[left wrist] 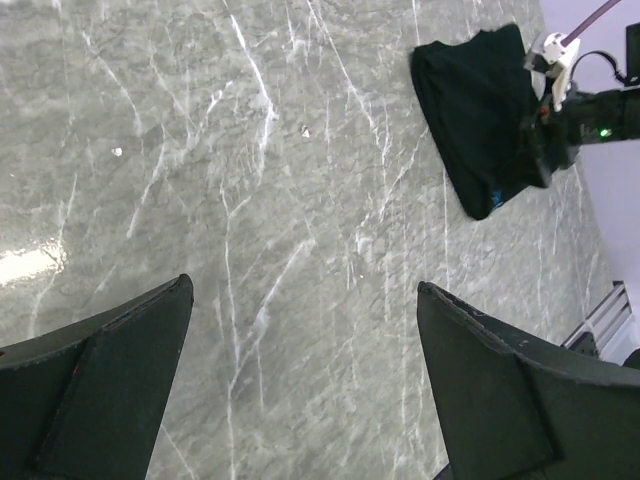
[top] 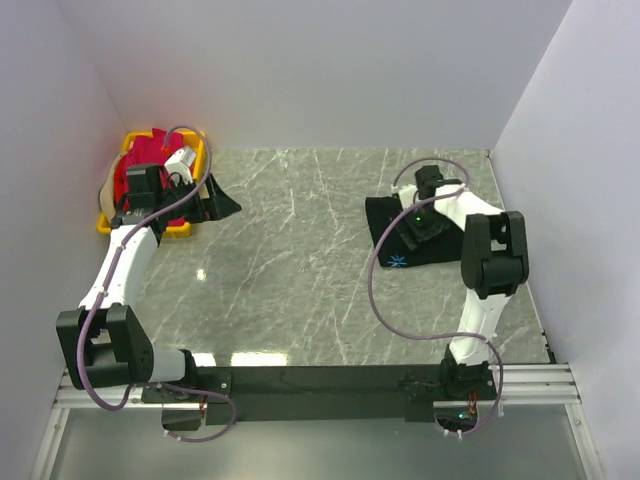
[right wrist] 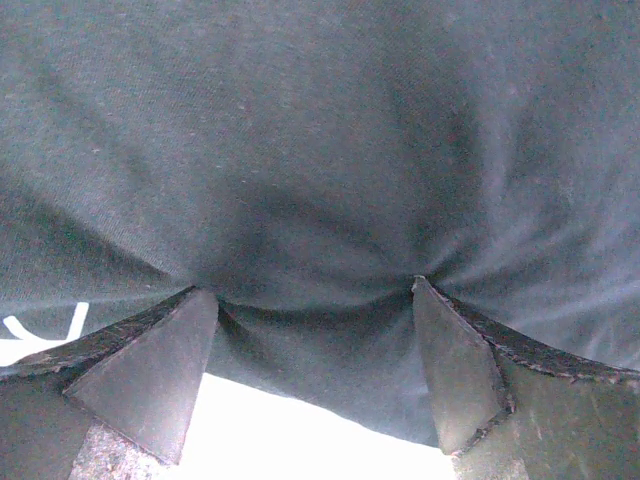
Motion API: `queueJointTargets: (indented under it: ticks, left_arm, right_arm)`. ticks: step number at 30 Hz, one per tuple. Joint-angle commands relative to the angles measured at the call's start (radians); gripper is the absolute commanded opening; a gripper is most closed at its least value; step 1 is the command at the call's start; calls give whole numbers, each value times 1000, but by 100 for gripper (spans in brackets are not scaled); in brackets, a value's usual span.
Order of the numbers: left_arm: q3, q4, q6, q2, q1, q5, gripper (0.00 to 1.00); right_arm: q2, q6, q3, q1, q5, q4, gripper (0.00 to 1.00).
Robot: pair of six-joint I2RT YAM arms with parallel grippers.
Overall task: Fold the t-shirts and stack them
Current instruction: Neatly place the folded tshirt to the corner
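The right gripper [top: 415,228] stands on top of the folded black t-shirt [top: 385,225], jaws spread wide, with the most of the cloth lying toward the middle of the marble table [top: 300,260]. The right wrist view shows what the overhead view cannot. Both fingertips [right wrist: 200,300] are dug into the black t-shirt [right wrist: 320,130], which fills nearly the whole picture ahead of the right gripper [right wrist: 315,290] and puckers in soft creases running from tip to tip. No fold is pinched between the fingers. A white print [right wrist: 40,325] shows on the cloth just behind the one finger. The overhead and left wrist views both show a small blue mark [top: 397,262] at the shirt's near edge, on the side of that claw facing the arm bases. The left gripper [top: 218,203] is well apart from the black shirt, across the table, and its jaws also stand as wide as they go, with nothing in them. Just behind it and to its outer side sits the yellow crate [top: 105,224], with the magenta-pink t-shirts [top: 135,165] heaped inside. Only the overhead view shows these, since the left wrist camera looks away from them. That camera shows bare table [left wrist: 250,150] between the tips of the left gripper [left wrist: 303,285]. Far ahead of them lies the black t-shirt [left wrist: 470,110], with the right gripper [left wrist: 545,150] on its farther part.
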Motion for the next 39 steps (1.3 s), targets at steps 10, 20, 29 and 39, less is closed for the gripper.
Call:
queueJointTargets:
  ticks: [10,20,29,39]
  left_arm:
    - [56,17,-31,-22,4,-16,99]
    - [56,20,-46,-22,2,-5,99]
    - [77,-24,-37,-16,2,-31,99]
    - [80,-53,-2,-7,13,-62,99]
  right_arm:
    - [-256,119,104,-102,-108,-120,86]
    - [-127,47,-13,-103,54,-43,83]
    - [166,162,223,-152,71,-104,77]
    - [502,243,815,-281,28,-295,70]
